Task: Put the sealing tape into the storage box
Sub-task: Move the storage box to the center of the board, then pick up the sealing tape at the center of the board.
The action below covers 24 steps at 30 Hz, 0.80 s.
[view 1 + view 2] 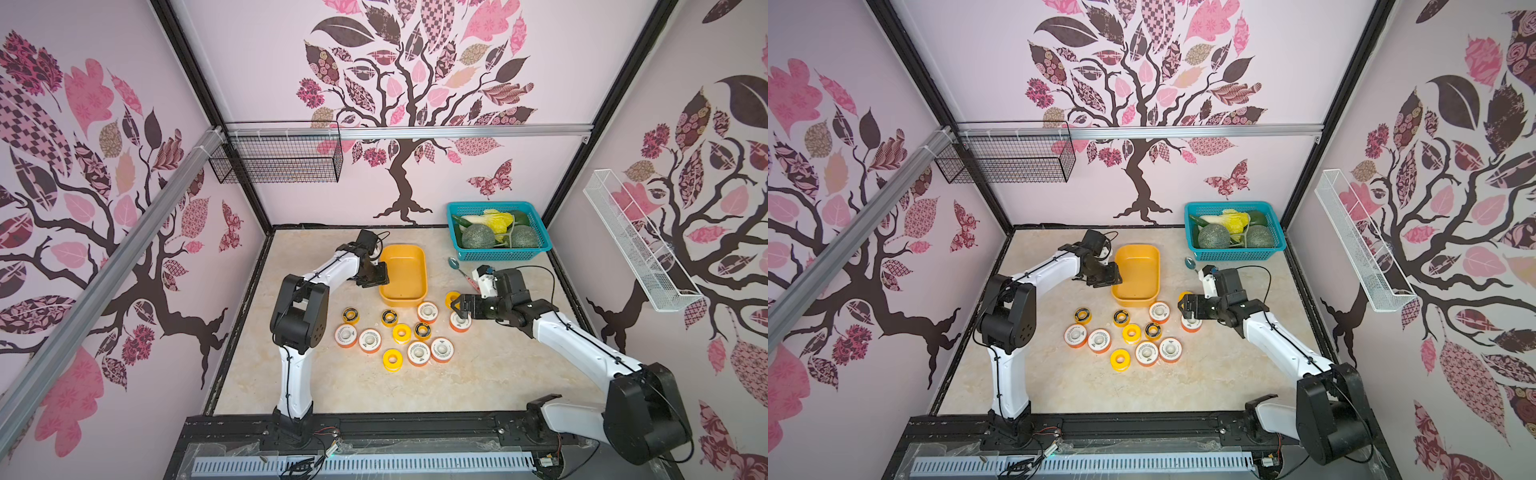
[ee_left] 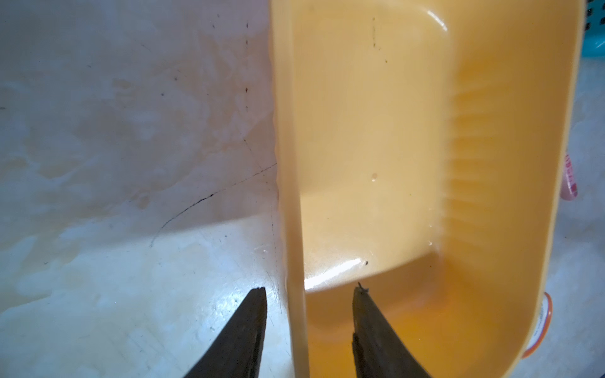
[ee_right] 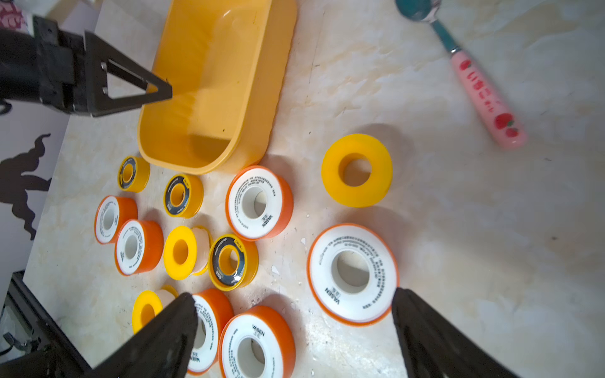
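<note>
Teal basket (image 1: 509,254) sat in the tabletop's (image 1: 353,390) back corner with melons (image 1: 478,237) inside — pink-handled spoon (image 3: 481,85) lay near it. Black wire basket (image 1: 278,160) and white mesh basket (image 1: 636,245) hung on the walls.

"vasen" stands on the white faces of the orange-rimmed sealing tape spools (image 3: 352,275); finer print unreadable.

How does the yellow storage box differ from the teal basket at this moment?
The storage box has plain solid walls; the teal basket is latticed. The storage box is empty; the teal basket holds green melons and other produce. The storage box sits near the middle of the table; the teal basket sits in its back right corner. Both are rectangular, open-topped plastic containers.
</note>
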Motion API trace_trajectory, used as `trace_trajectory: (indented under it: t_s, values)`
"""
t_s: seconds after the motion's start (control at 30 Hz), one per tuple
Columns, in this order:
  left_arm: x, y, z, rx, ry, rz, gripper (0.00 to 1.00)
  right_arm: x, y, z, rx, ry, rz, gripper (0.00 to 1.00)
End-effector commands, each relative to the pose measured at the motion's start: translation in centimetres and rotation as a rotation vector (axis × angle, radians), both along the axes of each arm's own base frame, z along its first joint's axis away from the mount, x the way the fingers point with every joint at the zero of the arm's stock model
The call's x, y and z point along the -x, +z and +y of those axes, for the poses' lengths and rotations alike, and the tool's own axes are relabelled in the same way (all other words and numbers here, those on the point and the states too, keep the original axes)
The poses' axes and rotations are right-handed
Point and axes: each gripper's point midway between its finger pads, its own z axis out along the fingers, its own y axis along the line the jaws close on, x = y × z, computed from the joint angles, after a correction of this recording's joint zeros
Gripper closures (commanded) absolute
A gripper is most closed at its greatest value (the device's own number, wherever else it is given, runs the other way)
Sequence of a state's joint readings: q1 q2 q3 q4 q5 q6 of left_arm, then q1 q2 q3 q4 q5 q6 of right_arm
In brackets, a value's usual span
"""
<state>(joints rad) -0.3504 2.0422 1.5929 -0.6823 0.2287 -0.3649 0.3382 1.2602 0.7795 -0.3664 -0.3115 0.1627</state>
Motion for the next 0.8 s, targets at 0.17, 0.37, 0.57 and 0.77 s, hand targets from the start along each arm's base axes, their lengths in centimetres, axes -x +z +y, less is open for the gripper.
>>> trace_trajectory:
  t_s: [0.17,0.37,0.57,0.77]
  values:
    - [0.4,8.4,2.8,-0.024,0.077,-0.210,0.44,0.3,0.4,4.5,0.144,0.186,-0.056,0.05]
    - [3.3,11.2,7.5,0.055,0.176,-0.270,0.44,0.0,-1.2,7.2,0.236,0.250,-0.046,0.05]
    - [7.0,12.1,10.9,0.019,0.216,-0.286,0.42,-1.2,-3.0,8.6,0.319,0.253,-0.028,0.05]
    - [9.4,11.8,10.7,0.016,0.143,-0.270,0.43,-2.4,-4.3,9.1,0.365,0.240,-0.016,0.07]
